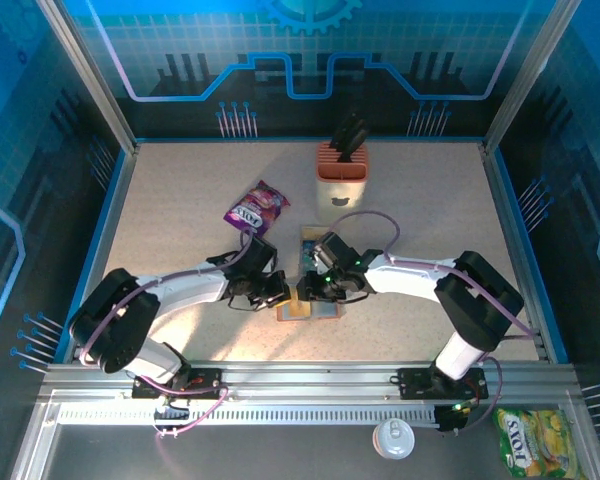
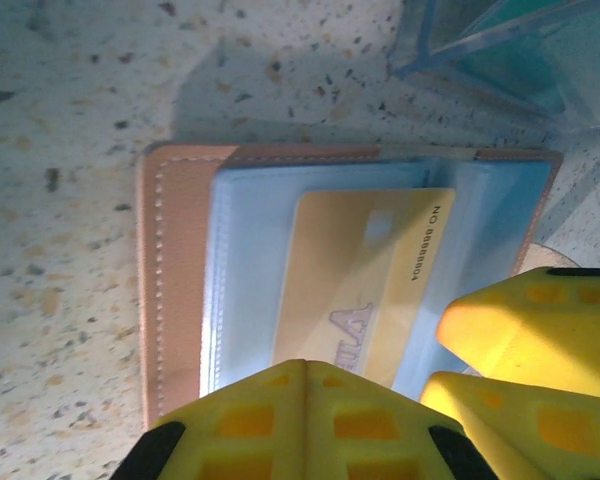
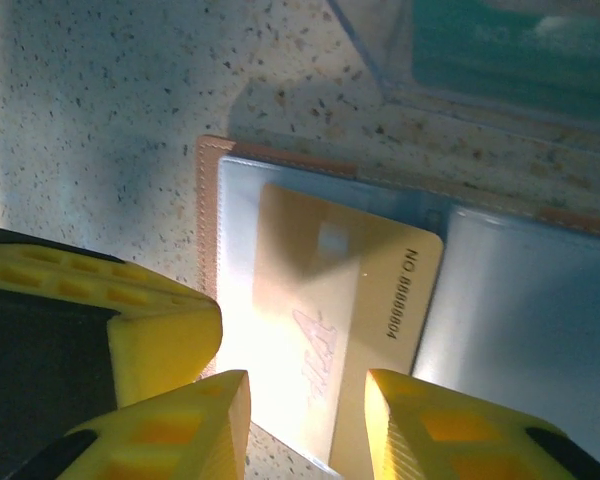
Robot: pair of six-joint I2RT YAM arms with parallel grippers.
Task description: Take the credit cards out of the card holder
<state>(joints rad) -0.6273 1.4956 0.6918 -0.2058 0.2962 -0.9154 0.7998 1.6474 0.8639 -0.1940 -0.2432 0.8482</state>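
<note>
1. Blue walls (image 1: 310, 50) printed with circuit-style lines enclosed the cell on three sides.
2. A beige speckled counter (image 1: 180, 190) lay between them.
3. Metal rails (image 1: 310, 375) ran along its near edge.

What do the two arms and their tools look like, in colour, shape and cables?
Both the left arm and the right arm have white links with black joints, and a purple cable runs along each. The left tool and the right tool have yellow wedge-shaped fingers with a grid of square recesses, on black mounts.
</note>
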